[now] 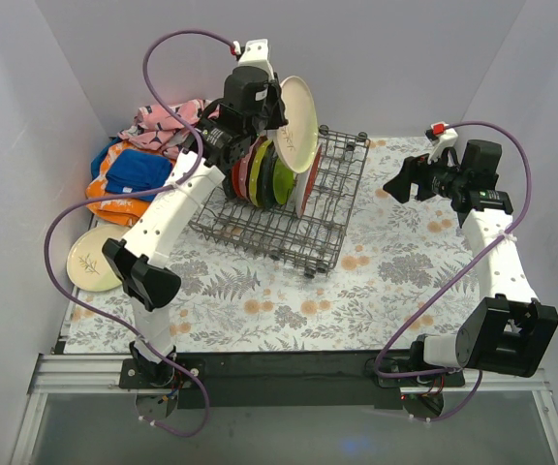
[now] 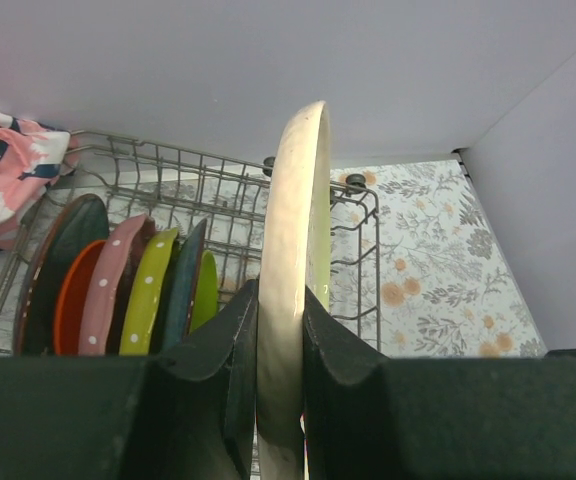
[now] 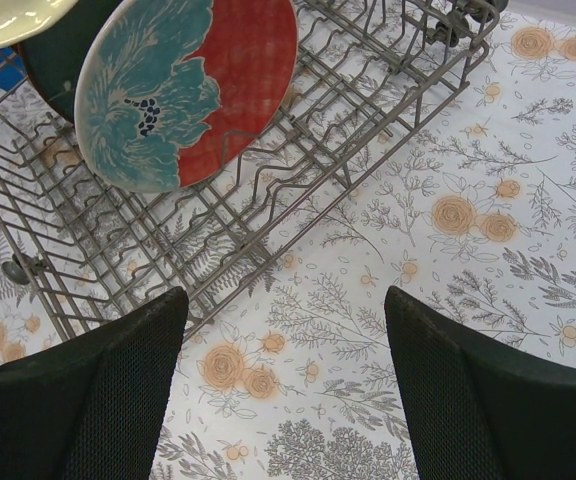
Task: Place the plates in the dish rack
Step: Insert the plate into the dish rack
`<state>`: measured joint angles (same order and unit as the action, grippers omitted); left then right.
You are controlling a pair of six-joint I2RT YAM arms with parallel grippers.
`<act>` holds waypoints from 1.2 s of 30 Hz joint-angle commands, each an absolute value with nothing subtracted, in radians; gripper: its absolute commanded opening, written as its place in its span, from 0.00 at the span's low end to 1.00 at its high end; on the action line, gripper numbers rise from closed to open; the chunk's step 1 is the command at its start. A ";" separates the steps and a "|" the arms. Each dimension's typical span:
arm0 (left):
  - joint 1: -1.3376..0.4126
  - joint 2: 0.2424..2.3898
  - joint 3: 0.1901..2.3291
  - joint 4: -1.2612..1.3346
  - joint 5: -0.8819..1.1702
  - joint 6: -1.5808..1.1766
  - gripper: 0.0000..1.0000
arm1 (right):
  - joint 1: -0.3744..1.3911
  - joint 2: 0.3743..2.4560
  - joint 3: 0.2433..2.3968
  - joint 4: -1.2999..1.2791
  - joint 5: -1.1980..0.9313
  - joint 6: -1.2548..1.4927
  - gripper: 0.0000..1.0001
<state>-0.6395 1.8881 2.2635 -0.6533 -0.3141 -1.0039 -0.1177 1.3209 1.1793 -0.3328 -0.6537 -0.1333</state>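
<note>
- At the far left, the sprig plate (image 1: 92, 260) lies flat on the table (image 1: 376, 291) near its left edge, outside the rack; behind it, a heap of blue, orange and pink cloths (image 1: 136, 160) fills the back left corner.
- Next, the left gripper (image 1: 271, 108) hangs high over the rack, clenched on the rim of the cream plate (image 1: 300, 121); in the wrist view its fingers (image 2: 218, 350) press on both faces of that plate (image 2: 293, 250); the plate is held on edge, nearly upright, above the tines and not yet seated.
- The rack (image 1: 289, 228) sits skewed in the middle of the table; a row of plates (image 1: 258, 174) stands on edge in its left part; the wrist view shows them packed side by side: dark, orange, pink dotted, lime, blue-grey, green.
- Just right of that row, the red plate (image 3: 183, 90), with its teal flower, stands leaning in the rack; the cream plate hangs just above it.
- At the far right, the right gripper (image 1: 397, 184) hovers over the flowered table, apart from the rack; its jaws are spread wide with nothing between them; its wrist camera looks down on the rack's edge and the red plate.
</note>
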 commanded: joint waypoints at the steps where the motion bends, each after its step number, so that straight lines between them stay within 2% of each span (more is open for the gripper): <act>1: -0.618 1.787 2.295 -0.526 -0.350 -0.974 0.00 | -0.124 1.295 1.169 -0.298 -0.657 -0.126 0.84; 21: -0.611 1.942 2.344 -0.503 -0.367 -0.816 0.00 | -0.126 1.333 1.209 -0.345 -0.643 -0.144 0.84; 36: -0.615 1.993 2.237 -0.427 -0.376 -0.744 0.00 | -0.129 1.401 1.293 -0.442 -0.640 -0.216 0.84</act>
<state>-0.6106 2.0296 2.2585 -0.5816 -0.3553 -0.7780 -0.1234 1.3949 1.2564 -0.4202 -0.6407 -0.1959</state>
